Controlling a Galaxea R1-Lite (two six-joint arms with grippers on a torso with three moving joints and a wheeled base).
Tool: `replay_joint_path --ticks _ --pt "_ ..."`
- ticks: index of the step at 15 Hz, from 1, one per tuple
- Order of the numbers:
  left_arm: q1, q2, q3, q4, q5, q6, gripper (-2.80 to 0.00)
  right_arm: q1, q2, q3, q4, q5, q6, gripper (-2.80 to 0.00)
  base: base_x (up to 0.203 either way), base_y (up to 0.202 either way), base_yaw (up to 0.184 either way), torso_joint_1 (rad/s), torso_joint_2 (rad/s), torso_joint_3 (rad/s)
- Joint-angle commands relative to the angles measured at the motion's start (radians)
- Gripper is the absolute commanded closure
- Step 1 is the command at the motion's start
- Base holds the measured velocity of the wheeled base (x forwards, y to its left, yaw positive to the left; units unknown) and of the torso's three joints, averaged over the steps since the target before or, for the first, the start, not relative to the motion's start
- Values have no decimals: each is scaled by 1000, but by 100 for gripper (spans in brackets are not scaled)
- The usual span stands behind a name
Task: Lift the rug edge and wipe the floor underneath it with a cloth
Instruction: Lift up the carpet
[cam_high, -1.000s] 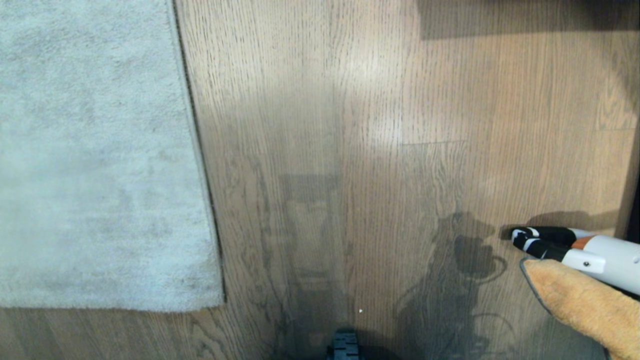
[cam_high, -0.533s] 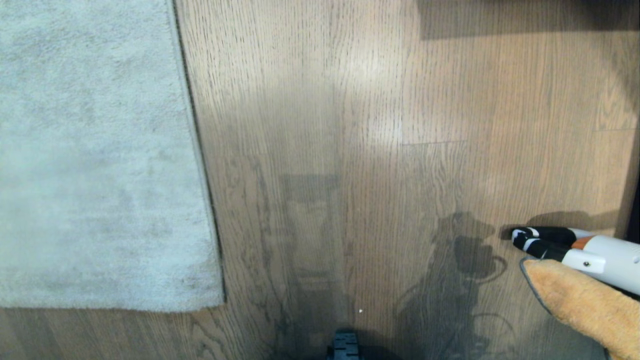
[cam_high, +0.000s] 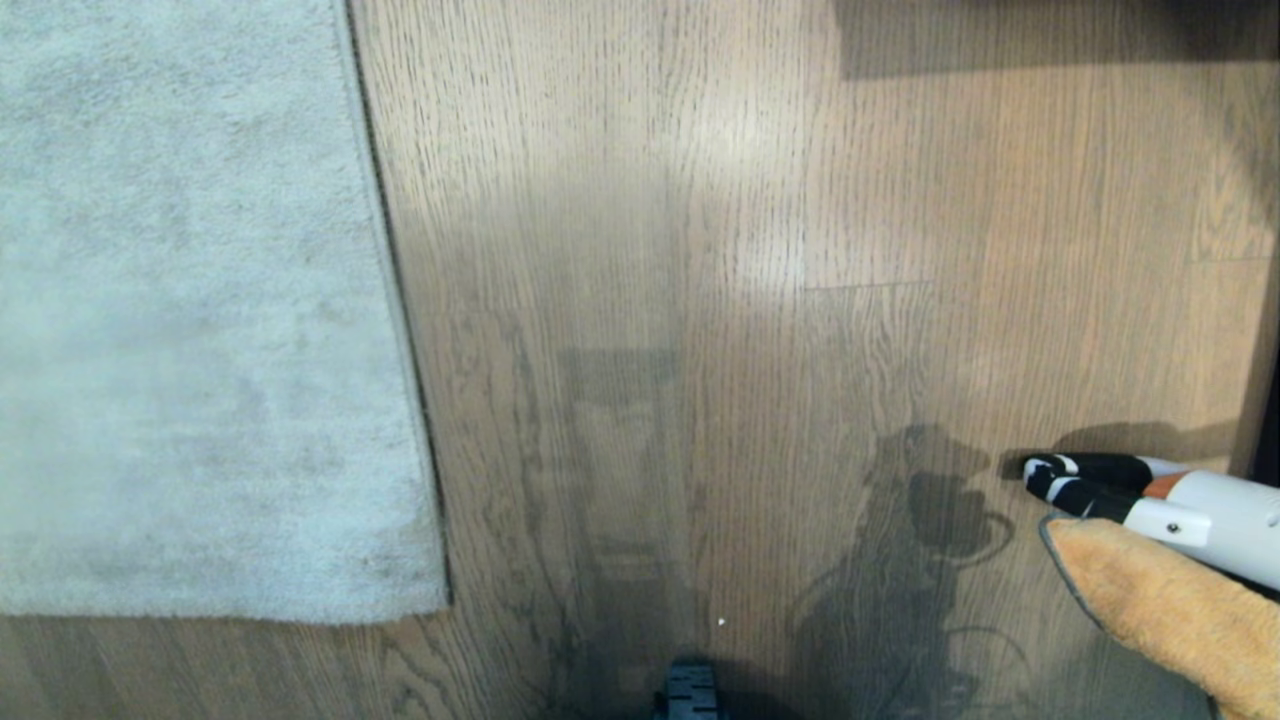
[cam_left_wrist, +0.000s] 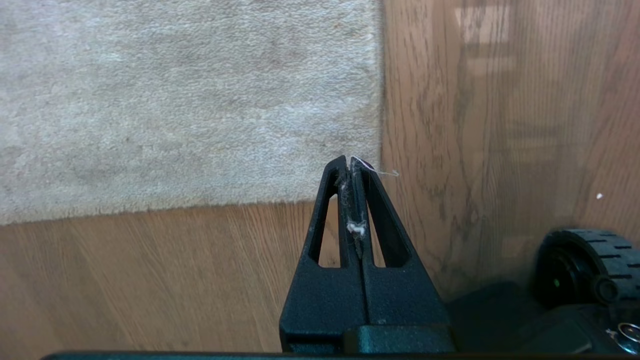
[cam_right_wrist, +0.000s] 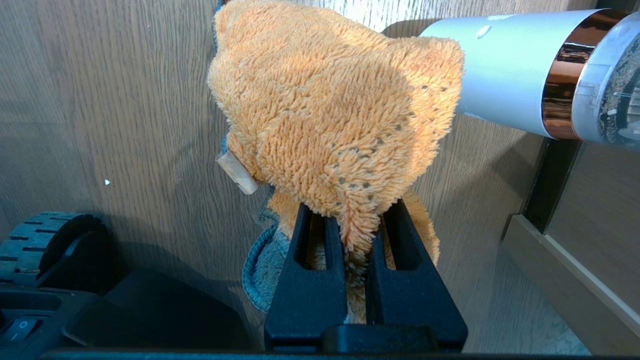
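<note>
Nothing has changed over the last second: the head view matches the earlier ones in every detail, so the robot is at a standstill though the task's real work has already begun.

The pale grey short-pile rug (cam_high: 190, 320) fills the upper left and left of the head view, its straight rug edge (cam_high: 395, 300) running down to a corner at lower left, flat on the grey-brown wood-grain plank floor (cam_high: 700, 250). No part of it is lifted and no underside shows.

The left claw (cam_left_wrist: 351, 162) has its black jaws pressed together on nothing but a few stray fibres; in the left wrist view it points at the rug's corner, whether touching it I cannot tell.

The right claw (cam_right_wrist: 356, 220) is clamped on the orange-tan fuzzy microfibre cloth (cam_right_wrist: 335, 115), which bunches up ahead of it. In the head view the cloth (cam_high: 1170, 600) sits at the lower right, well apart from the rug, beside a white and black cylindrical appliance (cam_high: 1180, 510) with a copper band.

My reading: cloth secured, lifting still to come. The left claw would need to part before it can take the edge.
</note>
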Motion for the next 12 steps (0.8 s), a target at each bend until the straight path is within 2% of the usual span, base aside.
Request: replay_joint_path --ticks 1,4,6,9,12 --pt "0 0 -6 18 -5 3 0 0 2 0 -1 0 0 0 0 0 0 0 0 0" --pt "0 34 -90 218 -6 3 0 0 2 0 -1 0 -2 0 0 0 0 0 0 0" --pt "-2 130 -142 298 -15 2 0 0 2 0 -1 0 0 0 0 0 0 0 0 0" --pt "-45 364 -197 303 -30 0 0 0 2 0 -1 0 -1 0 0 0 0 0 0 0" --pt "-105 638 -237 220 -44 -13 0 0 2 0 1 0 -1 0 0 0 0 0 0 0"
